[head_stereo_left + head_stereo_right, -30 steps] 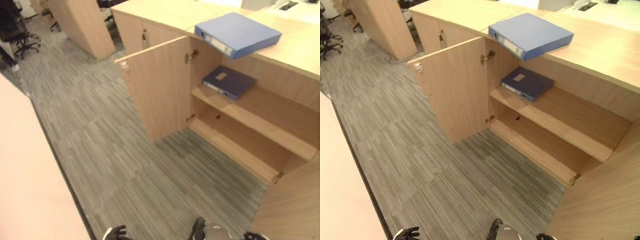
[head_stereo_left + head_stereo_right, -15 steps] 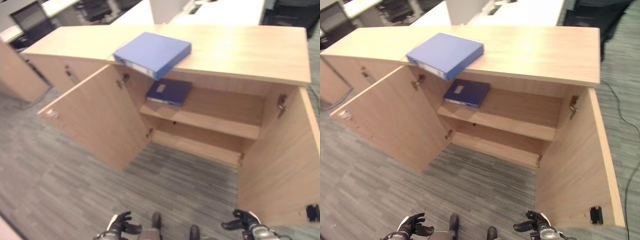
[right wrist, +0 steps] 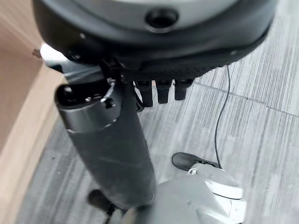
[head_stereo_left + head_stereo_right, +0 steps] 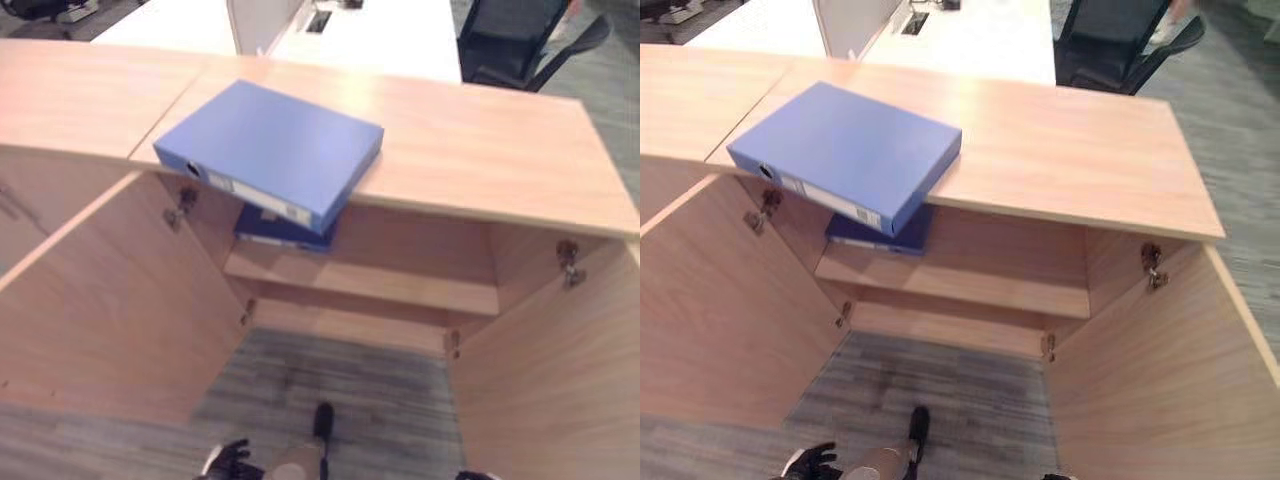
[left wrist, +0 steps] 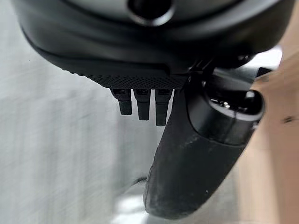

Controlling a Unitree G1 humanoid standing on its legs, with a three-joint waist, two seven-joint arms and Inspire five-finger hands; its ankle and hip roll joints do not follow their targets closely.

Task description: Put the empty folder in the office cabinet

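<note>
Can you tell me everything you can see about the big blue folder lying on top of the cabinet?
The big light-blue ring-binder folder is a thick, flat box shape with a smooth, plastic-looking cover. It lies flat and closed on the light wooden cabinet top, turned at a slant. Its spine faces forward, with a pale label strip and a small dark round hole near one end. One corner juts out past the front edge, over the open cabinet. Only the top touches it; neither hand is near it.
</note>
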